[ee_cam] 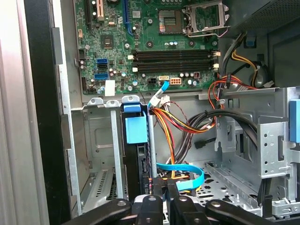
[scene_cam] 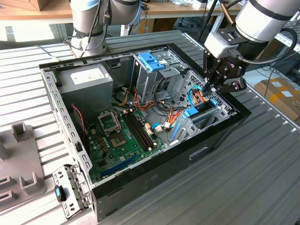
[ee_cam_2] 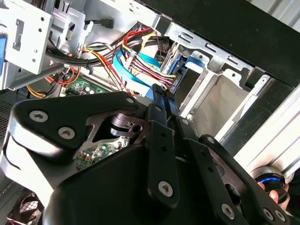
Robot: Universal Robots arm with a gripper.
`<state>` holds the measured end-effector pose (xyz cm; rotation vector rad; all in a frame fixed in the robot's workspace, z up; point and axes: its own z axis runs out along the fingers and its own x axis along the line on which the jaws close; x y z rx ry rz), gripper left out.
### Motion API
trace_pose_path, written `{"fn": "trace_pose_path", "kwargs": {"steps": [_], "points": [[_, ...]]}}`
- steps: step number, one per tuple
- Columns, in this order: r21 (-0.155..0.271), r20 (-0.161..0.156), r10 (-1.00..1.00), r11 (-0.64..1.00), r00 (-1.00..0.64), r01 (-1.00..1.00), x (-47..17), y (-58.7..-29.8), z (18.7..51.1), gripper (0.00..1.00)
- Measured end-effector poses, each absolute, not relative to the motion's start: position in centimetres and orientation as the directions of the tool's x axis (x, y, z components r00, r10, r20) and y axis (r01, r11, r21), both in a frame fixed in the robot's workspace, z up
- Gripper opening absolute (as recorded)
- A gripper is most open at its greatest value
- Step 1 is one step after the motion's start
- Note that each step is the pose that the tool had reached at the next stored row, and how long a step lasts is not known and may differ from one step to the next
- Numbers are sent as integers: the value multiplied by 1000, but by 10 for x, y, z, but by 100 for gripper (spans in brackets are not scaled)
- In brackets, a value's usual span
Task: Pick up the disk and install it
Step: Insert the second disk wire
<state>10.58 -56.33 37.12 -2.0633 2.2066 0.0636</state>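
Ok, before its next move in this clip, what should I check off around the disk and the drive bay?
1. Disk in the drive bay: ok, it stands on edge in a slot.
2. Gripper over the disk: ok.
3. Disk fully seated: cannot tell.
4. Cables away from the gripper: not ok, the blue ribbon cable and coloured wires crowd beside it.
5. Case open: ok.
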Motion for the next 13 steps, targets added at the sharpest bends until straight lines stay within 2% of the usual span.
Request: {"fn": "trace_pose_path", "kwargs": {"steps": [13], "points": [[-52,-117,-991,70,-63,-996,83,-573,370,16]]}}
